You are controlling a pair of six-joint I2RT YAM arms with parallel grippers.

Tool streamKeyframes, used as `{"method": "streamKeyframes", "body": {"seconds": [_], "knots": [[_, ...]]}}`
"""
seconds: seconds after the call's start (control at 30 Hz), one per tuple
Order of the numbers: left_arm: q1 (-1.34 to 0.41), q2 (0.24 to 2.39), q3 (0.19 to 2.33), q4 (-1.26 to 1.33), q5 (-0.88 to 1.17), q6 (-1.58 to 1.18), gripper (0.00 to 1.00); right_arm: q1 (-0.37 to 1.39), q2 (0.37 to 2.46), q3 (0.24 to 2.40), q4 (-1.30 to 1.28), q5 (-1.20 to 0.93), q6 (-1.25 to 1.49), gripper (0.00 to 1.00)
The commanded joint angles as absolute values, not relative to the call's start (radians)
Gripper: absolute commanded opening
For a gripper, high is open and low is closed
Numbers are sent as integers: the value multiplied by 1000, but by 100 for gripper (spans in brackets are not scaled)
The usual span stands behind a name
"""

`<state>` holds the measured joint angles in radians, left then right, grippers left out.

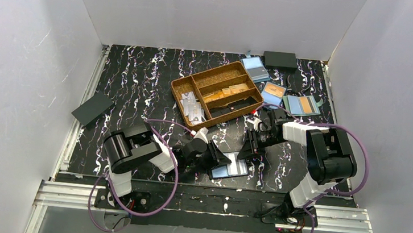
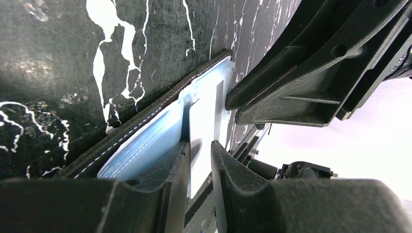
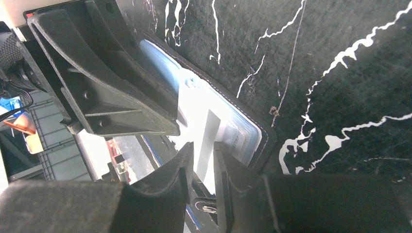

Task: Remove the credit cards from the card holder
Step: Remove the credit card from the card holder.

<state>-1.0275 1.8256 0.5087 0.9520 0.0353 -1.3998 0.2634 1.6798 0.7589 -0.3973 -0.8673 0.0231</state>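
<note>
Your left fingers (image 2: 167,170) stand nearly together over the card holder (image 2: 145,141) lying open on the bench (image 2: 58,58), right fingers (image 3: 233,179) likewise opposite; a grip on a credit card (image 2: 206,111) I cannot confirm; pull now and the holder may drag along, or the fingers collide.

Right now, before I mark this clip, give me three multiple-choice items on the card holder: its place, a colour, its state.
1. Where on the table is the card holder? A far-left corner; B near edge, between left hand and right hand; C far-right corner.
2. Its lining is: A red; B yellow; C light blue.
3. It is: A snapped shut; B folded open; C standing on edge.
Answers: 1 B, the top view shows it between both hands; 2 C, pale blue in both wrist views; 3 B, lining faces up.
</note>
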Motion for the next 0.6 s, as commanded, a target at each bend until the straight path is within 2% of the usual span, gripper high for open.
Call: {"method": "streamKeyframes", "body": {"seconds": [0.0,0.1,0.33,0.57], "knots": [[-1026,1881,493,891,0,-1388,22,302,1711,763,-437,-851,3,31],[-1023,1889,489,909,0,-1394,18,309,1726,777,-470,-905,-49,31],[-1020,1902,477,953,33,-1402,0,313,1727,772,-451,-835,-32,30],[-1013,1887,434,981,24,-1405,0,305,1725,778,-442,-808,-22,35]]}}
